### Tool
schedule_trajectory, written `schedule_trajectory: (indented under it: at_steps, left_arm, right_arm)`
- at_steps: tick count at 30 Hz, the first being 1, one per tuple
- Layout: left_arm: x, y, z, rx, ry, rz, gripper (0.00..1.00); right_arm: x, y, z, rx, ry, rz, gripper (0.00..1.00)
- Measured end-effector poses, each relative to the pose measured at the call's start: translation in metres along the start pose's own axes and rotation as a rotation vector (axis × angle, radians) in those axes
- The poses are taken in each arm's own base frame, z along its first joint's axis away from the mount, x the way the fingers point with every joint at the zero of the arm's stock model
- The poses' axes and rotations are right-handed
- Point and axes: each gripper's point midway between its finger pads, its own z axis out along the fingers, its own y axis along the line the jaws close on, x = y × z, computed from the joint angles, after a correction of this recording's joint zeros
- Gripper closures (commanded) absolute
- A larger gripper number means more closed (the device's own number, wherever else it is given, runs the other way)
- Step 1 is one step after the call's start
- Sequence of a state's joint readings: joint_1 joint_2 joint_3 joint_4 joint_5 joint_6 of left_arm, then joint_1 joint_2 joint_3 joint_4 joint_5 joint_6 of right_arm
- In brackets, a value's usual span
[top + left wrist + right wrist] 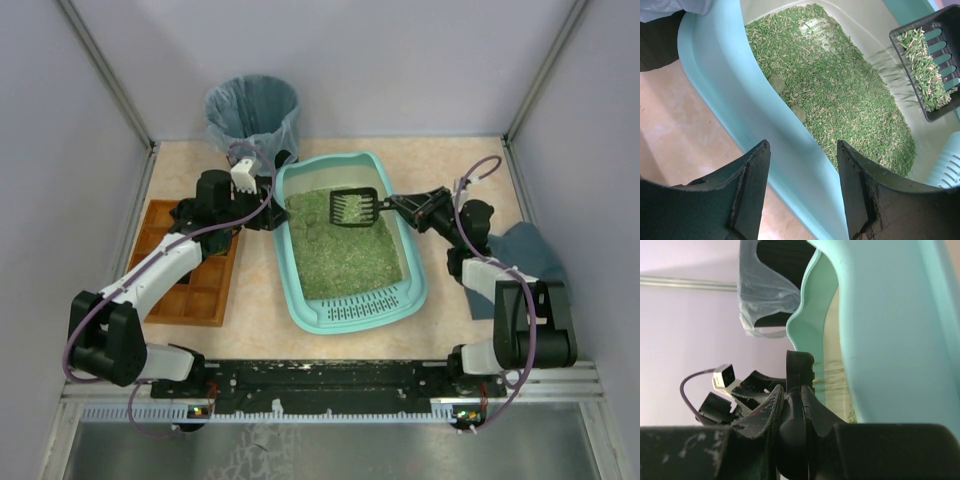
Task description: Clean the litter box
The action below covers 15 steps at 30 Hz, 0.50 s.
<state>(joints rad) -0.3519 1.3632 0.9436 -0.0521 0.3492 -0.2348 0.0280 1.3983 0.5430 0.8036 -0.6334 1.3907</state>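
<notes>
The teal litter box (300, 262) lies mid-table, holding green pellet litter (345, 250), its slotted lip (365, 308) at the near end. My left gripper (268, 207) is at the box's back left rim (740, 95); its fingers straddle that rim, part open. Two pale clumps (776, 82) lie in the litter near that wall. My right gripper (396, 207) is shut on the handle (799, 371) of a black slotted scoop (353, 208). The scoop (930, 65) hangs above the litter with pellets in it, and some pellets are falling through.
A black bin with a blue-grey bag (252, 110) stands behind the box's back left corner. A brown wooden compartment tray (195, 270) lies left of the box, under my left arm. A blue-grey cloth (530, 255) lies at the right. Walls close in on three sides.
</notes>
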Motion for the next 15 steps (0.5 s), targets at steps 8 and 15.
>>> schedule_trajectory:
  at_steps: [8, 15]
  left_arm:
    - [0.0012, 0.0005, 0.0009, 0.000, 0.004, -0.001, 0.38]
    - [0.0023, 0.0010, 0.0016, -0.001, 0.008, -0.002, 0.38]
  right_arm:
    - [-0.0008, -0.0057, -0.0024, 0.033, -0.022, -0.007, 1.00]
    - [-0.0013, -0.0087, -0.0026, 0.054, -0.021, -0.024, 1.00]
